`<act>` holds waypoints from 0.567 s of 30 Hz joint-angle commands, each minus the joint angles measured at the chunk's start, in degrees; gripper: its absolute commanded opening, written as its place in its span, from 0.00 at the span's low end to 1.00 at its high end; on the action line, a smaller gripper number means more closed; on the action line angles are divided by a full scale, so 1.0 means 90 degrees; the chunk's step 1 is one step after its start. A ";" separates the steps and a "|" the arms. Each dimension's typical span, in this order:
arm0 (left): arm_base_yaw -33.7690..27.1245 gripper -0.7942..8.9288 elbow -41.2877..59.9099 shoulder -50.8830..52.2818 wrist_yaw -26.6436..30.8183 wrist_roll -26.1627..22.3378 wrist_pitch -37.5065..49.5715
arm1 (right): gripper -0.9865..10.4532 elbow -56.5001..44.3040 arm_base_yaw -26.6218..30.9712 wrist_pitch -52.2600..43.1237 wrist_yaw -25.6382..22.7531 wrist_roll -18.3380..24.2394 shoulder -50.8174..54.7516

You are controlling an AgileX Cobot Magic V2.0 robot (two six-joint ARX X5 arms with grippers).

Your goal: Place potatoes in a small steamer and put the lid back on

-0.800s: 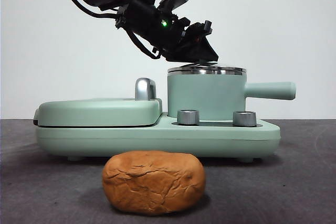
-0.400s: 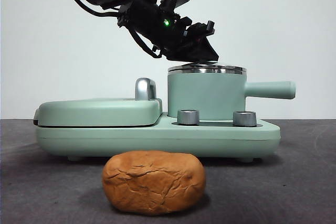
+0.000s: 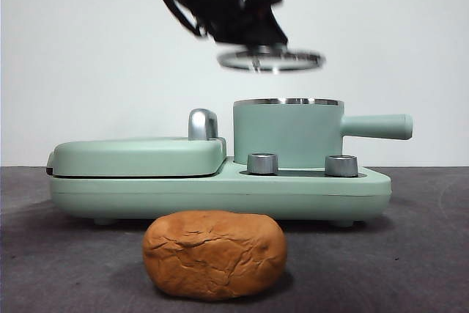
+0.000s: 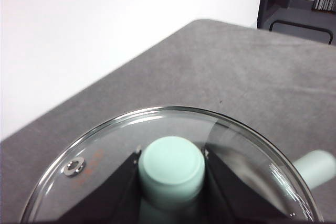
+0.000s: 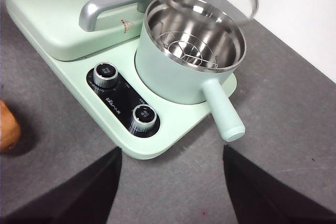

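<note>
The left tool (image 4: pixel 171 174) grips the mint knob of the round clear glass lid (image 3: pixel 271 59), held above the open mint-green cylindrical steamer pot (image 3: pixel 287 133), while the right tool (image 5: pixel 172 182) hangs wide apart.

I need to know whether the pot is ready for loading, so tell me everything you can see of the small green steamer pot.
The small steamer is a mint-green cylindrical pot with a shiny steel rim and a straight mint-green side handle. It stands upright on the green cooker base, behind two metal knobs. It is uncovered: the glass lid hangs in the air above it, held by its knob in the left gripper. The right wrist view shows a steel interior with a wire rack and no food.
</note>
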State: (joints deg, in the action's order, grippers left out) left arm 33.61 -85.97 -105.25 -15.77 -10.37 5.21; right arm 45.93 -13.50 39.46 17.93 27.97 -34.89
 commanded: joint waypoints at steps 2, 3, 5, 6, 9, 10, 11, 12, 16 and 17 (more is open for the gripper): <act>0.0058 0.09 -0.0192 0.0559 -0.0032 -0.0073 -0.0697 | 0.35 0.0104 -0.0027 -0.0044 0.0000 -0.0117 -0.0027; 0.0058 0.09 -0.0192 0.0709 -0.0032 -0.0073 -0.0996 | 0.35 0.0104 -0.0027 -0.0044 0.0002 -0.0117 -0.0027; 0.0051 0.09 -0.0192 0.1044 -0.0032 -0.0075 -0.1671 | 0.35 0.0104 -0.0029 -0.0044 0.0002 -0.0119 -0.0027; 0.0041 0.09 -0.0192 0.1212 -0.0032 -0.0073 -0.2016 | 0.35 0.0104 -0.0029 -0.0044 0.0005 -0.0121 -0.0027; -0.0024 0.09 -0.0192 0.1678 -0.0032 -0.0053 -0.2999 | 0.35 0.0104 -0.0029 -0.0044 0.0010 -0.0143 -0.0027; -0.0044 0.09 -0.0192 0.1800 -0.0032 -0.0053 -0.3266 | 0.35 0.0104 -0.0029 -0.0039 0.0012 -0.0170 -0.0027; -0.0078 0.09 -0.0189 0.1940 -0.0032 -0.0051 -0.3568 | 0.35 0.0104 -0.0029 -0.0032 0.0029 -0.0204 -0.0027; -0.0117 0.09 -0.0189 0.2064 -0.0027 -0.0044 -0.3852 | 0.35 0.0104 -0.0029 -0.0022 0.0032 -0.0206 -0.0029; -0.0279 0.09 0.0070 0.2569 0.0321 0.0148 -0.4335 | 0.35 0.0104 -0.0061 -0.0017 0.0219 -0.0202 -0.0053; -0.0330 0.09 0.0255 0.2752 0.0423 0.0238 -0.4308 | 0.35 0.0104 -0.0090 -0.0015 0.0313 -0.0204 -0.0070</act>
State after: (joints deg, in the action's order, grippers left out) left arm 30.55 -83.61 -81.30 -12.34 -9.54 -34.54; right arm 45.93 -13.89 39.66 19.99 26.89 -35.03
